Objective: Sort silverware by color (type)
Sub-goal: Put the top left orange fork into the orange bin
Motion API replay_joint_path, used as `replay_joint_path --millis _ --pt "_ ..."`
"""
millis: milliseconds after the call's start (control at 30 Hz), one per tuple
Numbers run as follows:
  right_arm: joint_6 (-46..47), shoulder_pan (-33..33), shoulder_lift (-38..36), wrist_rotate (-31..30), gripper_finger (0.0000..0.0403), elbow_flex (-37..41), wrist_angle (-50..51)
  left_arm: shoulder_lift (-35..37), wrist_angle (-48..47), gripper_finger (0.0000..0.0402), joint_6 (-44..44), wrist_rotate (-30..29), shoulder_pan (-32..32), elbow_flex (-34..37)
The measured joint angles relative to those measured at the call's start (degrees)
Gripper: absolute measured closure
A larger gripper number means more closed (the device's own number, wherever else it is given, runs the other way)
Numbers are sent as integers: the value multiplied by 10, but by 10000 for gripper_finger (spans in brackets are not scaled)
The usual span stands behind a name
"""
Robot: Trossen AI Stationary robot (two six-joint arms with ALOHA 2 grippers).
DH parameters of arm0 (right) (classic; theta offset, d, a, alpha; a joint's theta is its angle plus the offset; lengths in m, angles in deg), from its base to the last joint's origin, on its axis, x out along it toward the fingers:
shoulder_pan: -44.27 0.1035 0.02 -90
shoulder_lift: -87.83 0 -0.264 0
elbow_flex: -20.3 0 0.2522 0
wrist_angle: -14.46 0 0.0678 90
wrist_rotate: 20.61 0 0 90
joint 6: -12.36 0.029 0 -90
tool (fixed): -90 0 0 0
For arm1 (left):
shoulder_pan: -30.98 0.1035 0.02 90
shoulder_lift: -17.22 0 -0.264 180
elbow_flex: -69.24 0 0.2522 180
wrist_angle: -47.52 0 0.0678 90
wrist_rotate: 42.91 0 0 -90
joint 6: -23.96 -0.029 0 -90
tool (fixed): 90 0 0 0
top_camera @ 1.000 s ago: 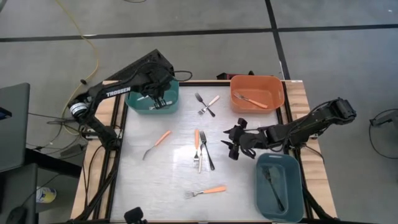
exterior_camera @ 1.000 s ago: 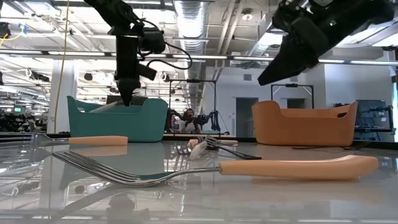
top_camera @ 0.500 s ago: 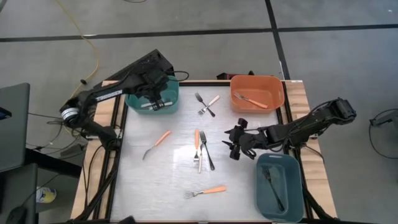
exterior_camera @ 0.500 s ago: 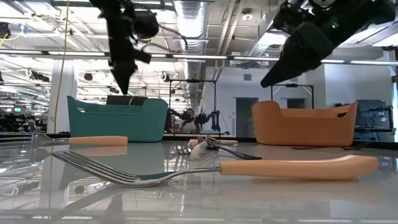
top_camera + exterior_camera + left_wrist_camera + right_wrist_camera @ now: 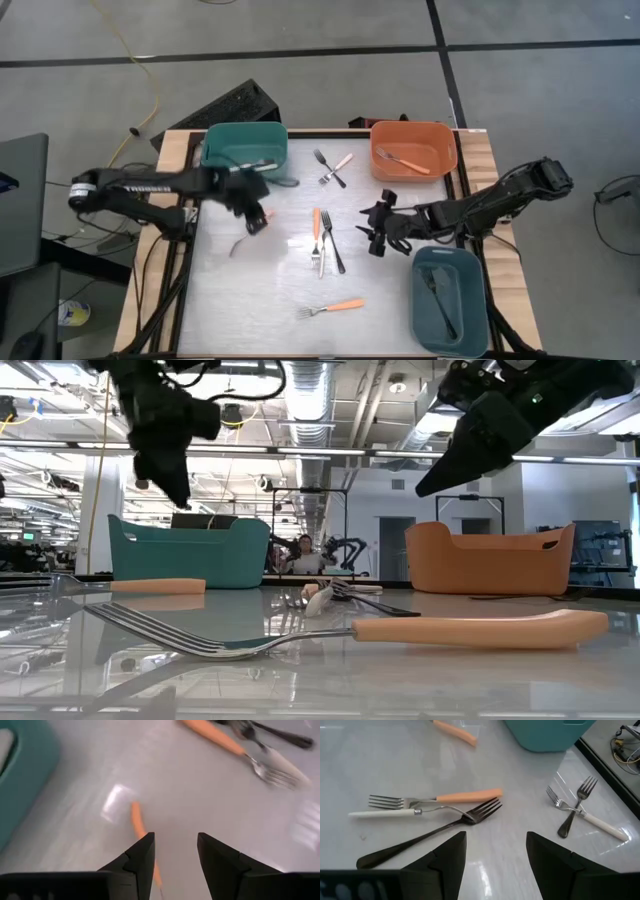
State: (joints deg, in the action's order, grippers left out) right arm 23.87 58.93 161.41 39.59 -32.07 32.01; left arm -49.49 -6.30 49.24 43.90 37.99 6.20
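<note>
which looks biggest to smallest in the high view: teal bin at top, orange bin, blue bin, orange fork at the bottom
1. Blue bin, the longest.
2. Teal bin and orange bin: these look about alike, so no ranking between them.
3. Orange fork, far smaller than any bin.

Left claw (image 5: pixel 254 215) hangs parted; right claw (image 5: pixel 373 232) hovers parted too.

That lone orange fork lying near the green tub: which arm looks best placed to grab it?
The left. Its left gripper hangs open right above the orange-handled fork, which shows just ahead of its fingers. The right gripper waits across the table by the middle forks.
</note>
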Motion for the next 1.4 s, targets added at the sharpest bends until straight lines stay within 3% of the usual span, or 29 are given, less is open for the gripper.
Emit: replay_joint_path --millis 133,233,633,1033,1267,1400 --pt "0 0 0 0 174 0 0 -1 32 267 96 -114 -59 44" --pt "8 0 0 12 174 0 0 -1 46 267 147 -150 -82 67" --pt "21 0 0 30 174 0 2 -13 111 241 194 -156 -107 121" --pt "32 4 0 30 174 1 11 -137 149 181 173 -157 -105 120" --pt "31 4 0 30 174 1 22 -189 164 183 171 -145 -100 118" --pt "30 4 0 30 174 1 23 -192 171 232 165 -131 -100 118"
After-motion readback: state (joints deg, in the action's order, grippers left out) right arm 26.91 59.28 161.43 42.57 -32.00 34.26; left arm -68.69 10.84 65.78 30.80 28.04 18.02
